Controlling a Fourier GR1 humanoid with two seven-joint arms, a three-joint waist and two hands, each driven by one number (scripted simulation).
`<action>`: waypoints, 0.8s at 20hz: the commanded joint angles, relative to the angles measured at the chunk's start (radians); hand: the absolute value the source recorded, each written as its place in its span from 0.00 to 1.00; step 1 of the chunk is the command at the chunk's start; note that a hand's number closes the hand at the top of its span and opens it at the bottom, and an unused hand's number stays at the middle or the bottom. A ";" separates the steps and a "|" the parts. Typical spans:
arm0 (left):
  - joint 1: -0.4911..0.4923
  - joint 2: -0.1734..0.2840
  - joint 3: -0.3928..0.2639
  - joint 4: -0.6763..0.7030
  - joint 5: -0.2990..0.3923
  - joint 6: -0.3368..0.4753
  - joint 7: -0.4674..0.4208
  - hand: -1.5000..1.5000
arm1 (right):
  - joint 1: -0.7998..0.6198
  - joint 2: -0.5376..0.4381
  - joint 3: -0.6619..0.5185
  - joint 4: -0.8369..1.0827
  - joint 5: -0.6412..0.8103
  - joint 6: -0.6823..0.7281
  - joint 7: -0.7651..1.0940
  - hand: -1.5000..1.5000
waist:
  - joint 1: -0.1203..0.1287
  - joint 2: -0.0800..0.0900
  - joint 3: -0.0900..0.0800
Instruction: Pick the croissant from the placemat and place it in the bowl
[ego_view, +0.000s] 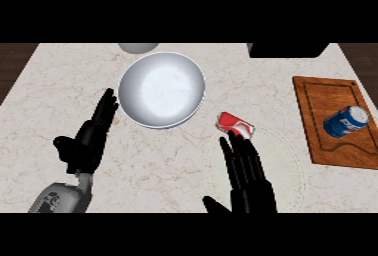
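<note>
A pale marble tabletop (44, 75) carries a white bowl (162, 90), a red can (236, 125) beside it, and a wooden board (325, 100) at right holding a blue can (345, 121).

grey object (138, 47) cut off at top

We are holding our left hand (88, 137) open at the left, fingers straight, and extending our right hand (247, 172) forward, fingers straight too.
</note>
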 joint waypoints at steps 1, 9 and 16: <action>0.015 0.001 -0.003 -0.025 -0.005 -0.015 0.012 0.50 | -0.092 0.037 0.084 -0.074 0.100 0.183 0.292 0.00 | 0.017 0.003 0.001; 0.021 -0.022 0.003 -0.011 -0.038 -0.020 -0.017 0.50 | -0.175 0.039 -0.003 -0.005 -0.043 0.413 0.489 0.00 | 0.019 0.006 0.003; 0.058 -0.045 0.006 -0.109 -0.068 -0.022 0.073 0.50 | -0.115 0.006 -0.050 0.012 -0.111 0.417 0.470 0.00 | 0.015 0.004 0.003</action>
